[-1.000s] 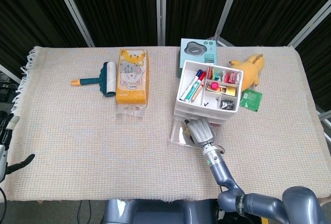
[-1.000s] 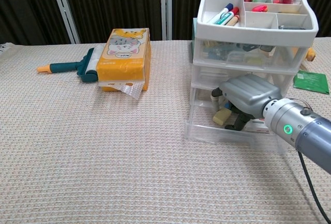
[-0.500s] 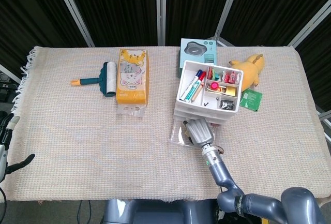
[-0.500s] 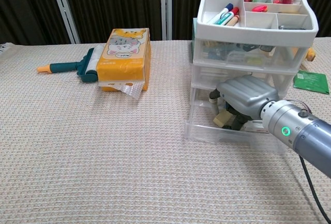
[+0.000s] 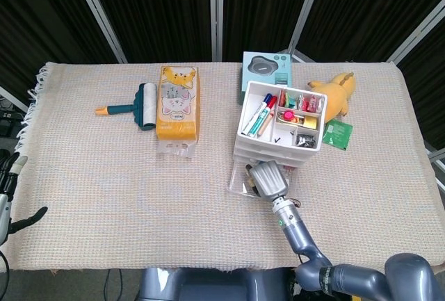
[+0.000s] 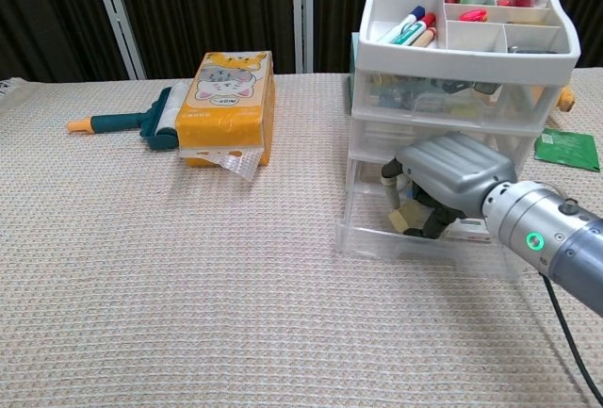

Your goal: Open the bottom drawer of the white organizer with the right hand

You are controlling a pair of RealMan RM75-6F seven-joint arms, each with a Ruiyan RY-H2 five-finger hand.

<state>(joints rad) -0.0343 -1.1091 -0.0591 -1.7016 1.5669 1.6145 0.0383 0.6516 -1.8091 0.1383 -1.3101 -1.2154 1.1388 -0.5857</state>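
The white organizer [image 6: 462,69] stands right of center on the table, front facing the robot. Its bottom drawer [image 6: 424,238] juts out toward the robot, long axis left-right. The right hand [image 6: 450,174] curls into the drawer, its fingers at a tan block inside.

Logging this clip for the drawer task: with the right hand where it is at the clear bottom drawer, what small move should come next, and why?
Probably keep drawing the right hand straight back toward the robot. Its fingers reach down into the clear plastic bottom drawer of the white organizer, which already juts out past the drawers above, though only partly. Whether it is near full travel, I cannot tell.
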